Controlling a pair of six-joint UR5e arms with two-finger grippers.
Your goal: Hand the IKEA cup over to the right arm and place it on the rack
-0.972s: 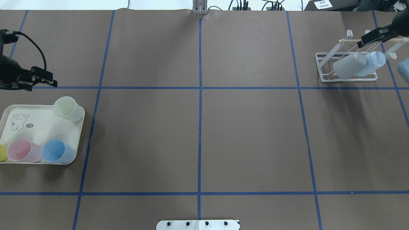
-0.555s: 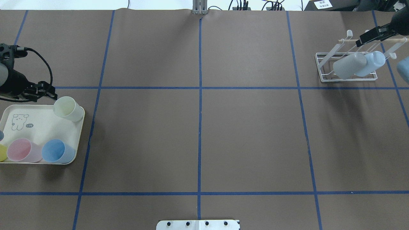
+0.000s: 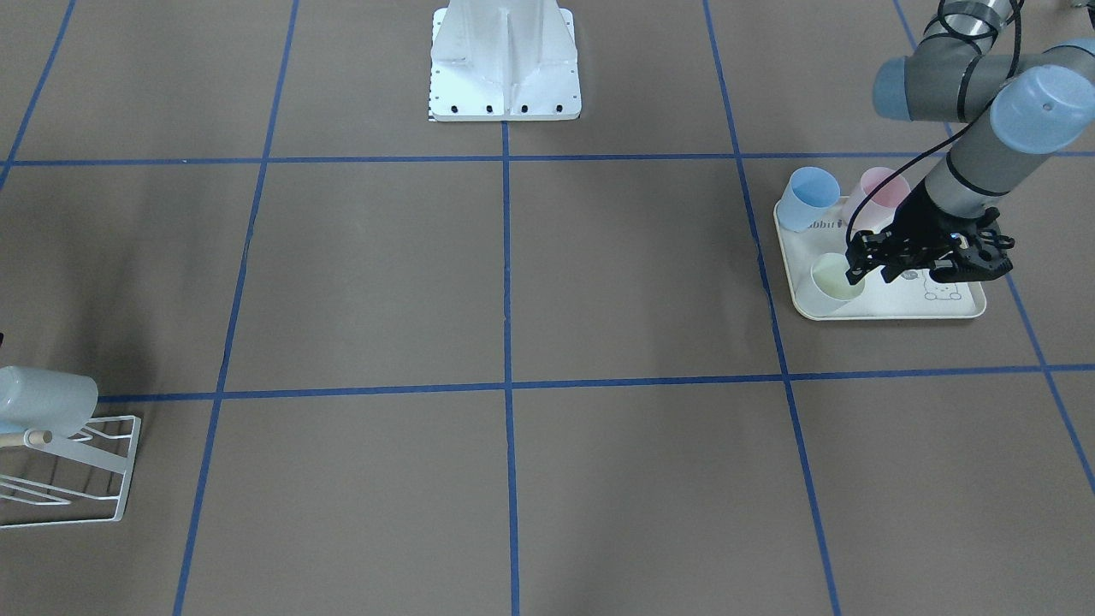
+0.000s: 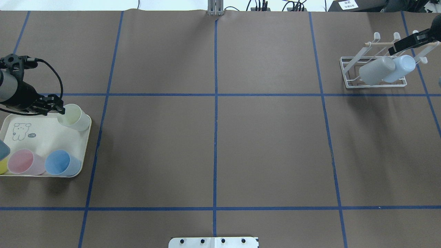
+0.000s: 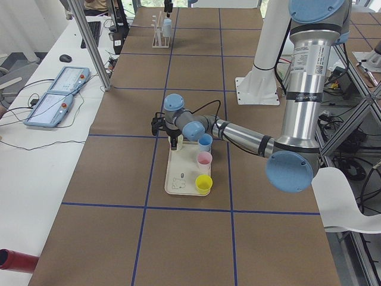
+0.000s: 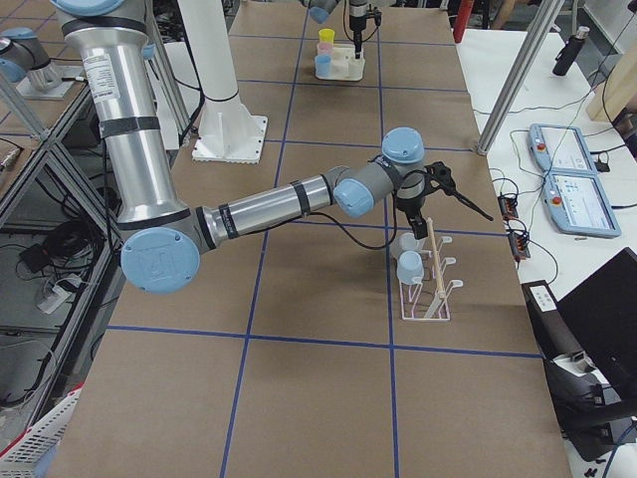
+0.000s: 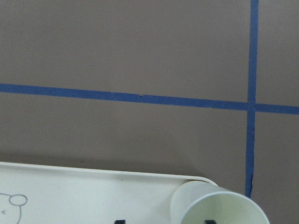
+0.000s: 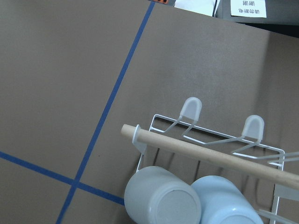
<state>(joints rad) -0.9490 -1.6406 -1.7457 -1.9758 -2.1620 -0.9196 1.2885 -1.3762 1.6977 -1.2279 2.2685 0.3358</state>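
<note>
Left pincer, open and empty, straddles the near rim of the upright pale green cup, mouth up.

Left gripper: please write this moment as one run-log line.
phase: pick | left gripper: open, astride pale green cup rim | right gripper: by rack, state unclear | handover: not yet
</note>
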